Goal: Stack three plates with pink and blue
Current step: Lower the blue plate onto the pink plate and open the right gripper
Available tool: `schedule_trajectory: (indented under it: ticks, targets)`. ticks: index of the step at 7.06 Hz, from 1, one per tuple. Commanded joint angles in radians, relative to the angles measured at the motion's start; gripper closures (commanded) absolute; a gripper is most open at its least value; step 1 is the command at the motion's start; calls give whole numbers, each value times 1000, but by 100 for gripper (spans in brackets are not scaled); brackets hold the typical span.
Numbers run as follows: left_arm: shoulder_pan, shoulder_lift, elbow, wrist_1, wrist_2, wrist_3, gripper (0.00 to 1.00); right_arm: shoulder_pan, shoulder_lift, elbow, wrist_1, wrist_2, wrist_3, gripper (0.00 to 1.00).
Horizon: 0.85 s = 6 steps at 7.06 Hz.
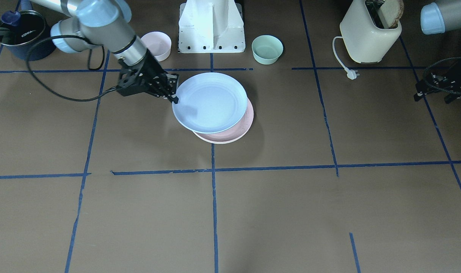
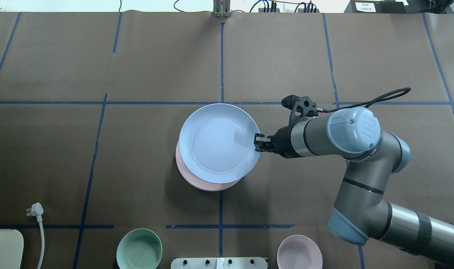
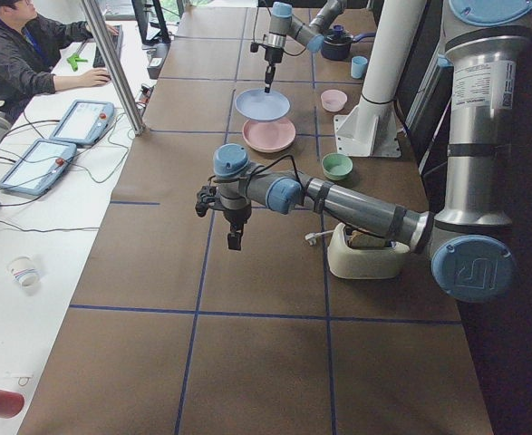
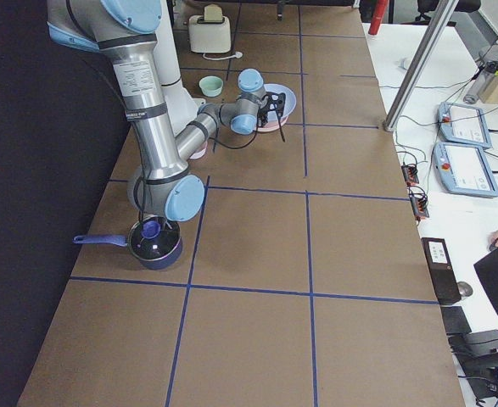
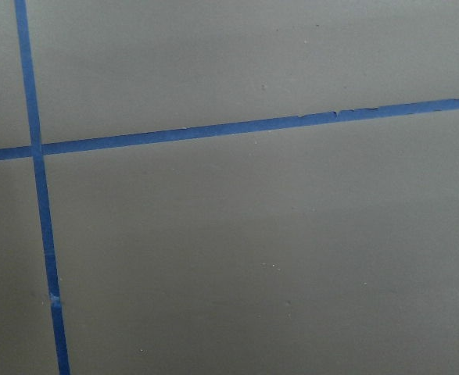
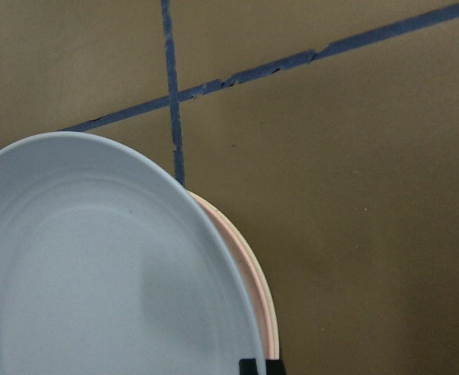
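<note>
Right end effector (image 2: 257, 141), arm outstretched, pinches blue plate (image 2: 217, 142) rim above pink plate (image 2: 186, 175).

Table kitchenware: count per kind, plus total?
Plates: 2 (blue plate, pink plate)
Bowls: 2 (pink bowl, green bowl)
Cup: 1
Pot: 1
Toaster: 1
Total: 7
</note>
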Motion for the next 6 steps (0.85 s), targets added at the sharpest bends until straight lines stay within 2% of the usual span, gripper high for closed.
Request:
schedule_trajectory:
  ticks: [1, 3, 4, 5, 6]
  targets:
    - [-6, 1, 25, -7, -10, 33, 0, -33, 49, -3, -83, -27, 3, 100]
    - [-8, 1, 35, -7, -10, 35, 0, -35, 49, -12, -85, -27, 0, 99]
    - [-8, 1, 35, -8, -10, 33, 0, -35, 50, -24, -84, -27, -2, 86]
    - [-8, 1, 35, -7, -10, 35, 0, -33, 52, -26, -85, -27, -4, 5]
    - [-8, 1, 35, -8, -10, 35, 0, -30, 53, -24, -84, -27, -1, 0]
